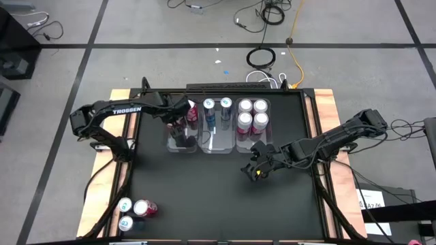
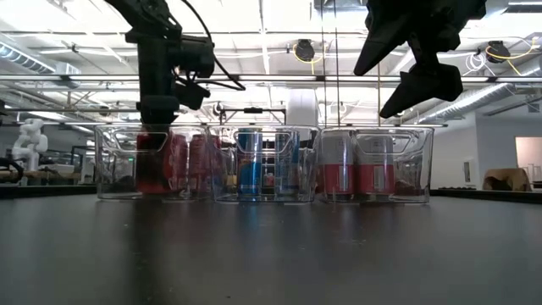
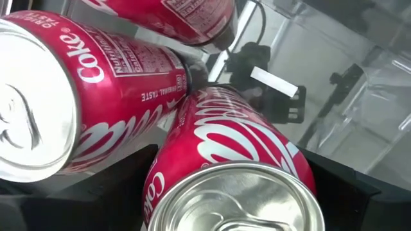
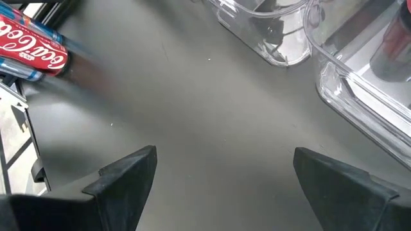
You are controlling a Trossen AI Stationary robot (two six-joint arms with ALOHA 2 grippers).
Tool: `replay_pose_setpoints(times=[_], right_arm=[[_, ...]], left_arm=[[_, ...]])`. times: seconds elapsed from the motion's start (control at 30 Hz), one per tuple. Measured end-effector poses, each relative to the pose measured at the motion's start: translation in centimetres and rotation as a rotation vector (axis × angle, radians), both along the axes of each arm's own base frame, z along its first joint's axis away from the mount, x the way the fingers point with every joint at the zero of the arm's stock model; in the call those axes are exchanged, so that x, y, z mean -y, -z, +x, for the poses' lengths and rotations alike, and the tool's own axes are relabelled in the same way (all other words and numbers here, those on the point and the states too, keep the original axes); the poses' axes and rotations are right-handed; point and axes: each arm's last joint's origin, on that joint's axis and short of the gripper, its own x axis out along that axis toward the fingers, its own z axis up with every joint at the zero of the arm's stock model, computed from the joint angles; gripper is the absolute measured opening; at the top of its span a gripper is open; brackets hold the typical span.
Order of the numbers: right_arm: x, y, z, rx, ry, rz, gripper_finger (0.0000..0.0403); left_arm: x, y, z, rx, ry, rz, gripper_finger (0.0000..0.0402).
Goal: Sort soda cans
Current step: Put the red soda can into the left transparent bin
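Three clear bins stand in a row at the table's far middle. The left bin (image 1: 172, 144) holds red cans (image 1: 192, 112), the middle bin (image 1: 216, 144) blue cans (image 1: 209, 105), and the right bin (image 1: 240, 141) several pink cans (image 1: 252, 114). My left gripper (image 1: 181, 137) reaches down into the left bin, shut on a red can (image 3: 237, 154); two more red cans (image 3: 96, 96) stand beside it. My right gripper (image 1: 259, 169) hovers open above bare table, near of the right bin. Three loose cans (image 1: 136, 209), one red and two with blue bodies, lie at the near left corner. My left gripper pinches the red can by its side wall (image 3: 192, 147), one dark finger (image 3: 96, 186) on each side, coming from above and pointing down along the can. The can is upright inside the left bin (image 2: 152, 165); whether its base touches the bin floor I cannot tell.
The black table top is bordered by a wooden frame (image 1: 119, 95). The bins' clear walls (image 4: 359, 96) stand close to my right gripper on its far side. Bare black surface (image 1: 218, 197) stretches from the bins to the near edge. Cables lie on the floor beyond the table.
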Motion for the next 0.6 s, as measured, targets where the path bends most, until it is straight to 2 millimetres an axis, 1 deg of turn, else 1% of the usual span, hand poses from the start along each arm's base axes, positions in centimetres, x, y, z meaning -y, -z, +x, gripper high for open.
replay_pose_setpoints(times=[0.37, 0.47, 0.6], right_arm=[[0.00, 0.00, 0.01, 0.001, 0.002, 0.002, 0.0359], [-0.01, -0.01, 0.01, 0.002, 0.002, 0.003, 0.0359], [-0.01, -0.02, 0.02, 0.003, 0.002, 0.004, 0.0359]], left_arm=[[-0.02, 0.01, 0.03, 0.001, -0.010, 0.008, 0.0336], [-0.03, 0.02, 0.04, 0.004, -0.027, 0.008, 0.0350], [-0.01, 0.03, -0.02, 0.000, -0.029, 0.004, 0.0384]])
